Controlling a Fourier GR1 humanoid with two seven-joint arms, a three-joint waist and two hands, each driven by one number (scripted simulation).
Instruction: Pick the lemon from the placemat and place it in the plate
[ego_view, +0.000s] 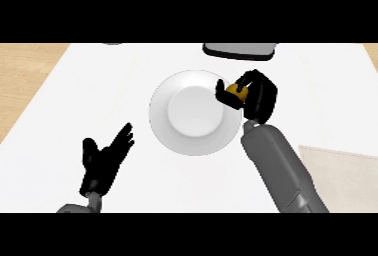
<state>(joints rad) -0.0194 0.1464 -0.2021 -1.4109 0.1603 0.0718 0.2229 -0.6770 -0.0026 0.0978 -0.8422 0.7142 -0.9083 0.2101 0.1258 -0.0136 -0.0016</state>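
Lemon (237, 88) is sitting curled inside our right hand (255, 97), hovering over the white plate's (164, 125) right rim; we are better carrying it toward the centre before uncurling.

No text, label, number or sign can be read anywhere.

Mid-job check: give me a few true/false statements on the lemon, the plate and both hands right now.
1. The right hand has its fingers curled round the lemon. True.
2. The lemon lies in the middle of the plate. False: it is in the hand, at the plate's right rim.
3. The left hand is open, holding nothing. True.
4. The left hand rests on the plate. False: it is apart, lower left of it.
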